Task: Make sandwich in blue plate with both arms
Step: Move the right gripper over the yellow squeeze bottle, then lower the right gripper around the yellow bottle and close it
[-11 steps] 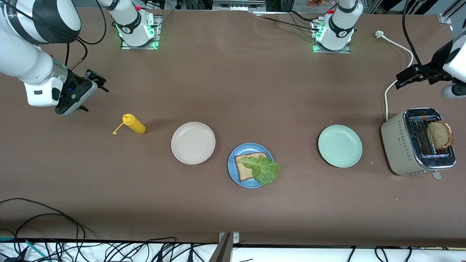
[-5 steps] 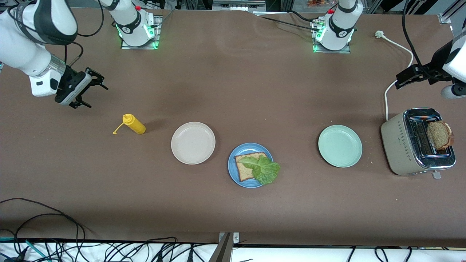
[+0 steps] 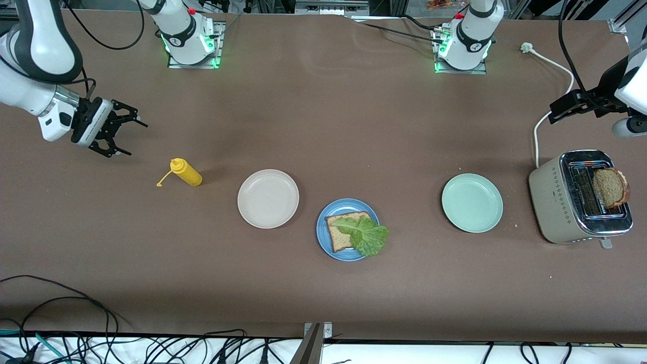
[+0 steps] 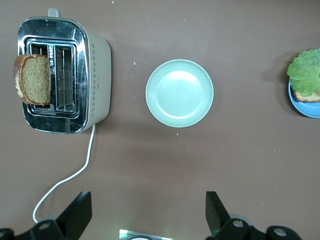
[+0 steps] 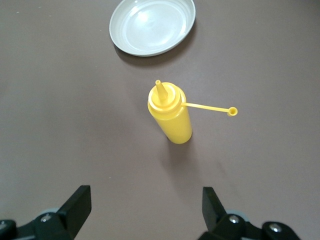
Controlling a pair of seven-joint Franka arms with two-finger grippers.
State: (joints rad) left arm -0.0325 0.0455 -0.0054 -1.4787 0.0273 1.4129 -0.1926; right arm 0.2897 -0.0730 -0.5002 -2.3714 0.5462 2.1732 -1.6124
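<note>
A brown table (image 3: 323,126) fills the front view, with loose black cables along its nearer edge and the two arm bases along the edge farthest from the camera. Wide bare stretches lie between the bases and the row of dishes, and again between the dishes and the nearer edge.

The blue plate (image 3: 323,237) sits mid-table, nearest the camera of the three plates. On it lies one bread slice (image 3: 339,233), with a lettuce leaf (image 3: 366,235) on top that overhangs the rim toward the left arm's end. A cream plate (image 3: 268,198) is close beside it toward the right arm's end; a mint-green plate (image 3: 472,202) stands well apart toward the left arm's end. A second bread slice (image 3: 610,187) sticks up from the toaster (image 3: 561,202) near that end's edge.

The right gripper (image 3: 126,136) hangs with fingers spread and empty over bare table near the yellow squeeze bottle (image 3: 186,172), its cap dangling. The left gripper (image 4: 147,217), fingers spread and empty, is above the toaster's white cord (image 3: 537,136).
</note>
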